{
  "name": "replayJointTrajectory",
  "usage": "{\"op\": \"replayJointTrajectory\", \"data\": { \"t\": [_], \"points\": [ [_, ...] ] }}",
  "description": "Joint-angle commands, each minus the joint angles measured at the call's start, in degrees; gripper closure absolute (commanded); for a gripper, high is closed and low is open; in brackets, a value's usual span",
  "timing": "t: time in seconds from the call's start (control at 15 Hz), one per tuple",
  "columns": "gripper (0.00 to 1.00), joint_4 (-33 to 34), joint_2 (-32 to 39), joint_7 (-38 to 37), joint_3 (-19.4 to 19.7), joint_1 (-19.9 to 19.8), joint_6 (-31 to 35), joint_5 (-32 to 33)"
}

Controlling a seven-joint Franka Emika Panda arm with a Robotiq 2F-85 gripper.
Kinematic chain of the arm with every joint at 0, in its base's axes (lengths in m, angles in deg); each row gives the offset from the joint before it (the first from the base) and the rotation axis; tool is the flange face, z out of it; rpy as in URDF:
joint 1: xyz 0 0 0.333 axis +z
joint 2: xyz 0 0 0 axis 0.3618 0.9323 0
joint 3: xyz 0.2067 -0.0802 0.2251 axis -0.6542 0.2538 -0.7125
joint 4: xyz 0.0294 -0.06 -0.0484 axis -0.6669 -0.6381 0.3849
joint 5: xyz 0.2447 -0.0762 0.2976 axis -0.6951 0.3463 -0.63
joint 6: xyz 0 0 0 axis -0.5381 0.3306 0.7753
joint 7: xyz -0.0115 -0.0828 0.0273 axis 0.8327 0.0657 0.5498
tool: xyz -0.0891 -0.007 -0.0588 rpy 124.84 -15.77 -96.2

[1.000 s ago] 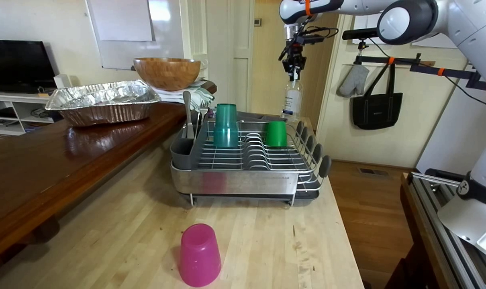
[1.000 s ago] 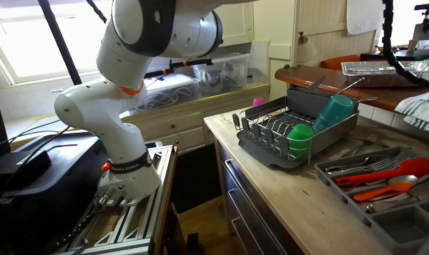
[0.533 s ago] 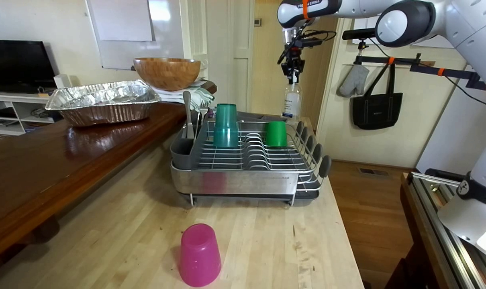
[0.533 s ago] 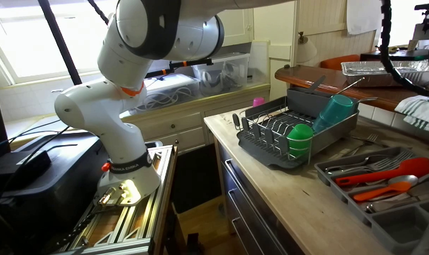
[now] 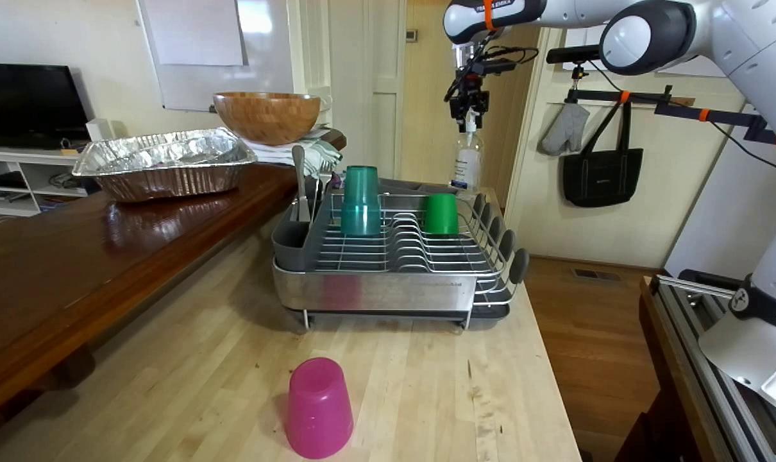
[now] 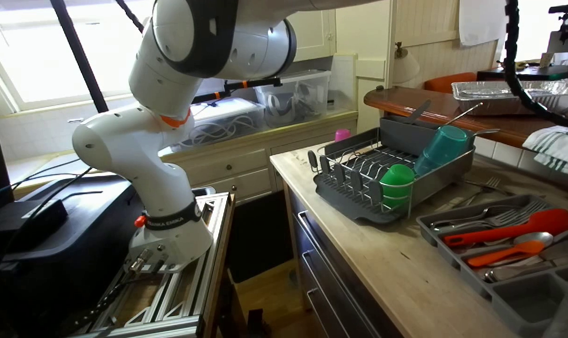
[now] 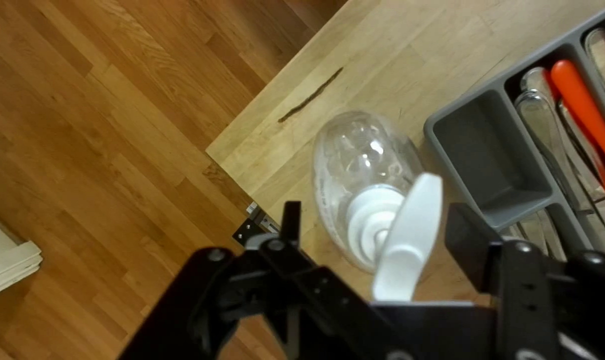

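With parted jaws of black gripper (image 7: pixel 375 222), straddles white pump nozzle (image 7: pixel 407 240) on clear, rounded plastic bottle (image 7: pixel 352 150); probably light, slick, squeezable, best held by stiff collar (image 7: pixel 370 202).

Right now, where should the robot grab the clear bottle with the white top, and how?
I'd grip the white pump of the clear bottle, coming from straight above. The bottle stands upright, and its pump looks narrower than the rest, so it's probably easier to pinch. The open hand points down, with the pump between its jaws.
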Motion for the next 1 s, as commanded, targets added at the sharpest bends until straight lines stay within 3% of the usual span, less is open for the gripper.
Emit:
{"op": "replayJointTrajectory", "data": {
  "t": [0.0, 0.4, 0.93],
  "points": [
    [0.0, 0.6, -3.6, 0.2, 1.4, 0.5, -4.5, 2.0],
    [0.0, -1.4, -16.7, 13.4, -1.1, 1.5, -4.6, 1.5],
    [0.0, -14.1, -31.4, 26.4, -6.2, 11.2, -5.6, 4.5]
  ]
}}
